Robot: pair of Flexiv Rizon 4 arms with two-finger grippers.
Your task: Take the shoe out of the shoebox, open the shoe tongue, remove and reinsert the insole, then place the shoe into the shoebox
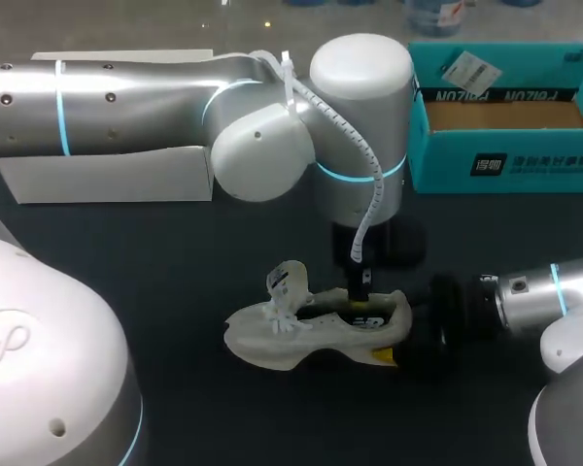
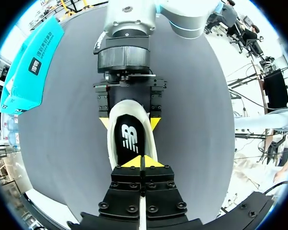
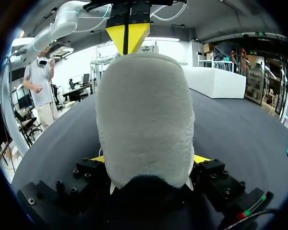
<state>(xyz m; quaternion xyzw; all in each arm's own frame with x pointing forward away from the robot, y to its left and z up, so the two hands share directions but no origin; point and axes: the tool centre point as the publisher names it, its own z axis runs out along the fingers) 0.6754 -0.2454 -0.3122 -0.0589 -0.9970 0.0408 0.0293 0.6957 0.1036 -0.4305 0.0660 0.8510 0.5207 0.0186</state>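
White shoe (image 1: 301, 335) sits on the dark counter (image 1: 175, 262) w/ teal shoebox (image 1: 505, 160) far right. Right end effector (image 3: 150, 159) clamps the heel from both sides. Left end effector (image 2: 144, 162) tips pinched together, down in the opening over black insole (image 2: 130, 136).

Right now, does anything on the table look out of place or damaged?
Nothing stands out. The shoe sits upright and looks undamaged, its heel clamped by the right gripper, with the left gripper closed over the insole. The tongue sticks up, which suits the task. The box stands open.
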